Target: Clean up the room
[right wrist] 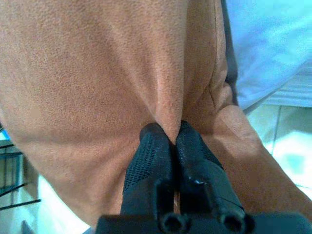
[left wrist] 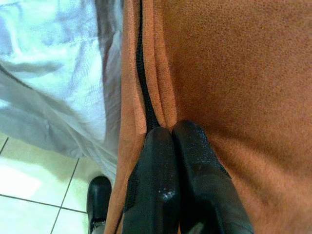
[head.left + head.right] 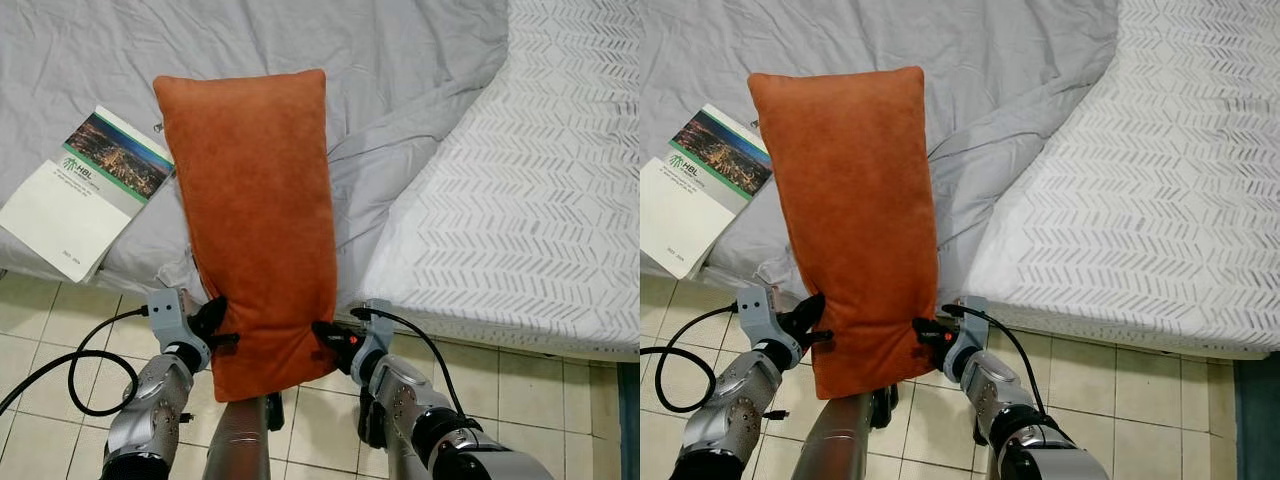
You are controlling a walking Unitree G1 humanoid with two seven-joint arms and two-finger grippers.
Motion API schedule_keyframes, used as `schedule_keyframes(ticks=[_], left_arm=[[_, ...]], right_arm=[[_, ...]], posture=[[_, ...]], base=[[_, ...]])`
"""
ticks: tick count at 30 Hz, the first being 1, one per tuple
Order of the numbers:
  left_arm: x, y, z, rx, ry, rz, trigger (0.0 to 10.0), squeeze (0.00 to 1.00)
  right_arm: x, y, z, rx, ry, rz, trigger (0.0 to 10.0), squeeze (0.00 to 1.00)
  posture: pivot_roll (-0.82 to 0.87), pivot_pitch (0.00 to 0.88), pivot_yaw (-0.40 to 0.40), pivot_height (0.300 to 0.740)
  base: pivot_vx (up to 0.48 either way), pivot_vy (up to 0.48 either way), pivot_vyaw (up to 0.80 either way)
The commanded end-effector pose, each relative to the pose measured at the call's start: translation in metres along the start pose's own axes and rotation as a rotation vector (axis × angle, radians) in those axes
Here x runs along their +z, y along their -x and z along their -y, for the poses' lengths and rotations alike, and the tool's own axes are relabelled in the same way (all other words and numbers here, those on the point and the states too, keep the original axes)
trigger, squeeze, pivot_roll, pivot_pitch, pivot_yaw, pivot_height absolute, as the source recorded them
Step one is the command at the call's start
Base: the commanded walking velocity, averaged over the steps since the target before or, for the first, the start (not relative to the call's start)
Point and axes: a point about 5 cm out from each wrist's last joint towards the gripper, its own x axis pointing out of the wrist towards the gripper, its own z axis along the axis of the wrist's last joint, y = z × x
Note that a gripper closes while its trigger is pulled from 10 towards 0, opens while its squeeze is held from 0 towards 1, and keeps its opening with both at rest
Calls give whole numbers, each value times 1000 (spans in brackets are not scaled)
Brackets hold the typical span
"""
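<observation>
Eye views: one orange pillow [image 3: 255, 215] held upright over the bed [image 3: 520, 170] edge, one booklet [image 3: 90, 190] on the grey sheet [image 3: 400, 60] | Left wrist: left gripper [image 2: 171, 130] fingers pinching pillow by its zipper seam | Right wrist: right gripper [image 1: 168, 134] fingers pinching a fabric fold | Two grippers at the pillow's lower corners.

The booklet [image 3: 85, 190] on the bed bears the letters "HBL".

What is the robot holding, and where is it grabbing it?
An orange pillow. The left hand pinches one side edge near its lower end, and the right hand pinches the other.
</observation>
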Motion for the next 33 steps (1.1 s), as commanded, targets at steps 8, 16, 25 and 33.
schedule_keyframes(ticks=[8,16,25,33], left_arm=[[36,-8,25,-112,-196,93,0,0],[73,-18,54,-186,-373,221,0,0],[71,-31,68,-251,-417,208,0,0],[62,-48,74,-213,-405,162,10000,0]], right_arm=[[37,35,56,-360,78,201,0,0],[82,68,55,-473,178,446,0,0],[102,101,65,-637,242,555,0,0],[101,106,64,-677,195,551,0,0]], posture=[[57,341,-87,740],[18,141,-46,740],[-13,1,-10,740],[-55,0,25,740]], base=[[0,0,0],[0,0,0],[0,0,0],[0,0,0]])
